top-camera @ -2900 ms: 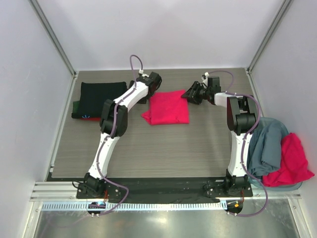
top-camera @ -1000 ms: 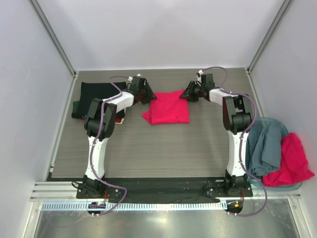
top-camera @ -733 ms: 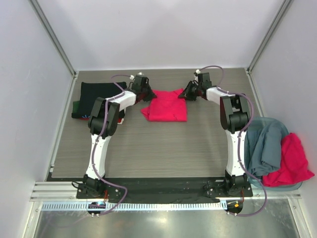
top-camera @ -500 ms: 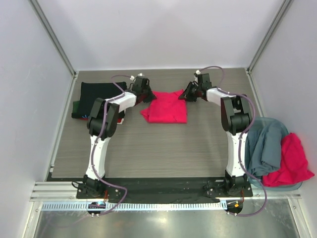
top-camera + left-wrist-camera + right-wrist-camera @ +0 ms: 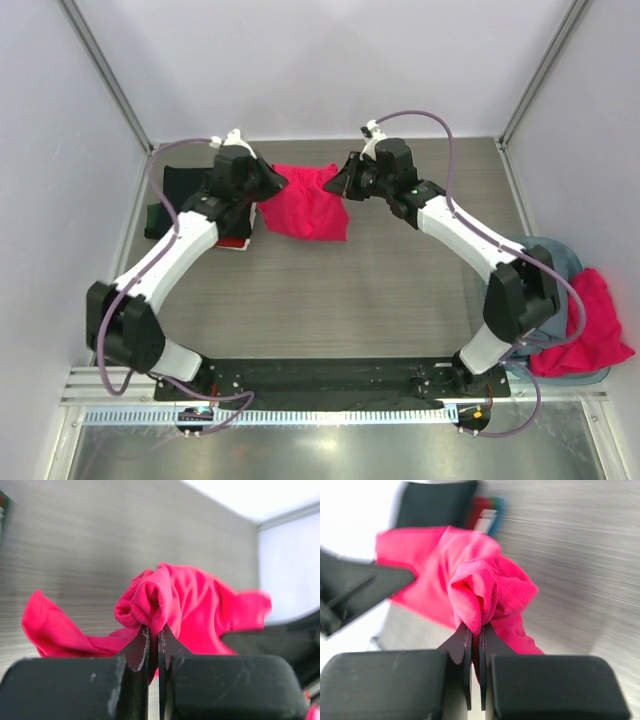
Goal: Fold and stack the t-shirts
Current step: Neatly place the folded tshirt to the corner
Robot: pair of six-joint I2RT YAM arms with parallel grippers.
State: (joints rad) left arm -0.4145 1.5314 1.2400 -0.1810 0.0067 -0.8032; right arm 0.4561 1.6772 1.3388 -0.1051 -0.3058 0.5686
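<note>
Left jaws, right jaws each pinch bunched fold of pinkish-red t-shirt (image 5: 305, 205).

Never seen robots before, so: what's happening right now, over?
Left gripper, right gripper both shut on pink shirt's far corners. Folded stack sits left. Nothing seen in the way.

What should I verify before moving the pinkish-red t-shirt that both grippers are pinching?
1. Left gripper shut on the bright pinkish-red cotton t-shirt: ok.
2. Right gripper shut on the same shirt: ok.
3. Shirt's lower edge off the grey wood-grain table: cannot tell.
4. Fabric flat at the pinches: not ok, bunched at both.
5. Folded black t-shirt stack on the left unobstructed: cannot tell, the left arm hides part.
</note>
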